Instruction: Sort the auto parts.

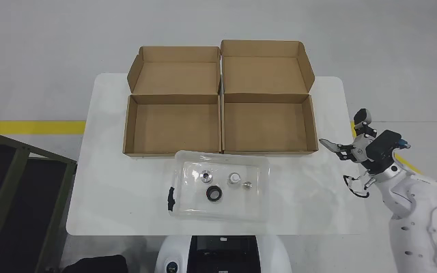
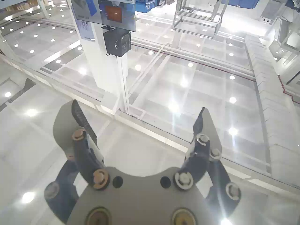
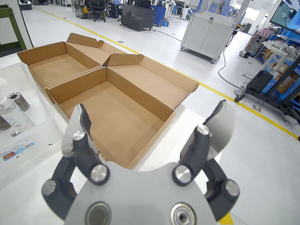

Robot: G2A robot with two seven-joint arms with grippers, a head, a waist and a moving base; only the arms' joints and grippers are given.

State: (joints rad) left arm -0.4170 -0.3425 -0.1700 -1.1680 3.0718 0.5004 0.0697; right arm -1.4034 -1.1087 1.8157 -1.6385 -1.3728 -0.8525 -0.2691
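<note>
Auto parts (image 1: 214, 194) lay in a clear plastic bin (image 1: 184, 160) at the near middle of the desk (image 1: 116, 198), among them a steel cylinder (image 1: 205, 176) and a white-capped piece (image 1: 234, 178). Two open cardboard boxes, left box (image 1: 172, 127) and right box (image 1: 270, 126), sat touching, just behind the bin. Right gripper (image 1: 334, 160) hung at the desk's right edge, fingers wide, holding nothing. Left gripper (image 2: 138, 105): fingers wide, holding nothing.

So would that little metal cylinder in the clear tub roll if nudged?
Standing on its flat end, the metal cylinder probably slides rather than rolls; knocked over, its round side likely would. It looks like thick steel, so probably heavy for its size, and smooth, perhaps slippery.
</note>
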